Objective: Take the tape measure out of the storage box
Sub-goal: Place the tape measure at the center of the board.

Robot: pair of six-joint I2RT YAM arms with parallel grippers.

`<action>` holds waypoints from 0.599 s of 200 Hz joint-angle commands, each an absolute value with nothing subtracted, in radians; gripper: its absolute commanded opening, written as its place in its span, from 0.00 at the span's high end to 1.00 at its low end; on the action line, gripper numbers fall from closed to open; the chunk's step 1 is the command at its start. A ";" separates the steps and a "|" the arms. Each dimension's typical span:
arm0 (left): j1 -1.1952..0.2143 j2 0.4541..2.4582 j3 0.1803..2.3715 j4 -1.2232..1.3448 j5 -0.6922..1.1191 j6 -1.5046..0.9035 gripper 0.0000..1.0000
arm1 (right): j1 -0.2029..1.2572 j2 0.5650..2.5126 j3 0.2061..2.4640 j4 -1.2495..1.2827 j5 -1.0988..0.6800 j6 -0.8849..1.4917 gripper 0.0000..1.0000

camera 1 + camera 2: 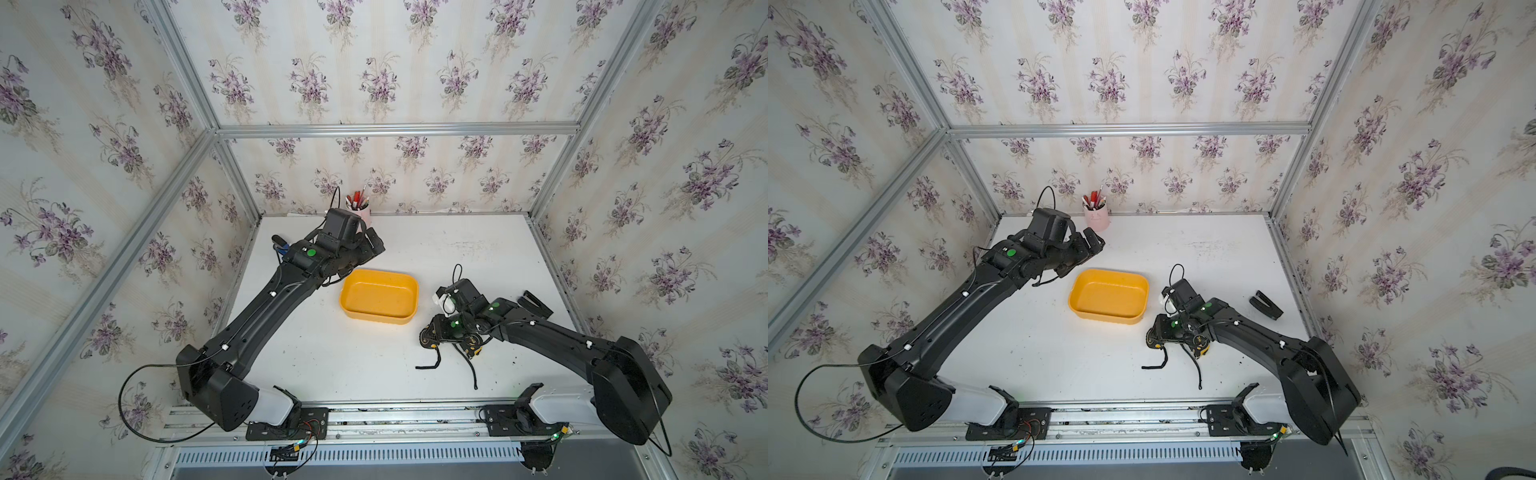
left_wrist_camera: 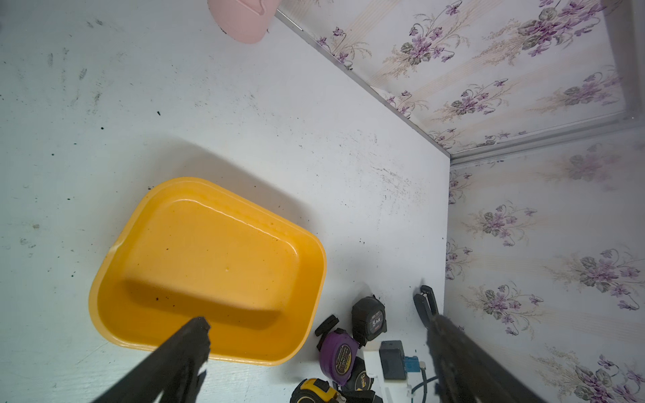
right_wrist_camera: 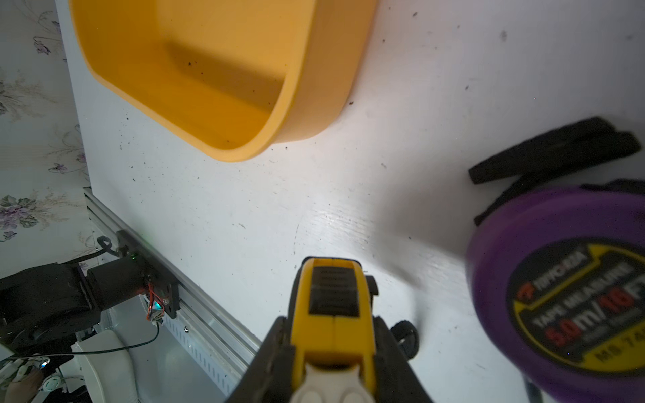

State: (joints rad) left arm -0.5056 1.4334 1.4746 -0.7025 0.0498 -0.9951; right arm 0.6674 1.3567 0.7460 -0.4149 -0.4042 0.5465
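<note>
The shallow yellow plastic storage box [image 1: 378, 297] sits mid-worktop with nothing in it; its floor is bare in both top views and in both wrist views.

The right pincer [image 3: 331, 328] is pinching a yellow-and-black tape measure [image 3: 331, 289] by its 2 flat sides. It hangs low over the white worktop [image 1: 457, 249], outside the box and just beside its near right corner. I can't tell whether the case touches the surface. Close by lie a round purple tape measure [image 3: 558, 279] and a black tape measure marked 5M [image 2: 369, 319], with black wrist straps trailing from the cluster toward the front edge.

The left pincer [image 1: 1094, 242] is spread wide and holds nothing. It hovers beyond the box's far left corner, near the pink pen cup [image 1: 1097, 219].

To my eye the removal itself is done, and the step in hand is setting this tape measure down among the others. The next move calls for a short descent until the case rests, then parting the jaws. The lift away should go straight up, so the fingers don't nudge the purple one or snag a strap.
</note>
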 commanded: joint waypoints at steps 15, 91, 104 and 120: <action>-0.506 1.423 1.477 -0.723 0.009 -0.956 0.00 | 0.668 1.422 0.745 -0.350 -0.453 0.508 0.69; -0.506 1.370 1.471 -0.736 -0.058 -0.908 0.00 | 0.669 1.480 0.704 -0.301 -0.466 0.495 0.68; -0.505 1.370 1.470 -0.736 -0.060 -0.906 0.00 | 0.668 1.483 0.698 -0.304 -0.459 0.494 0.67; -0.506 1.371 1.469 -0.735 -0.060 -0.904 0.00 | 0.668 1.477 0.691 -0.308 -0.442 0.495 0.62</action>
State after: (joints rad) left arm -0.5056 1.3743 1.4723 -0.7406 -0.0402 -0.9241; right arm 0.6662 1.4742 0.7048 -0.2970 -0.4744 0.5045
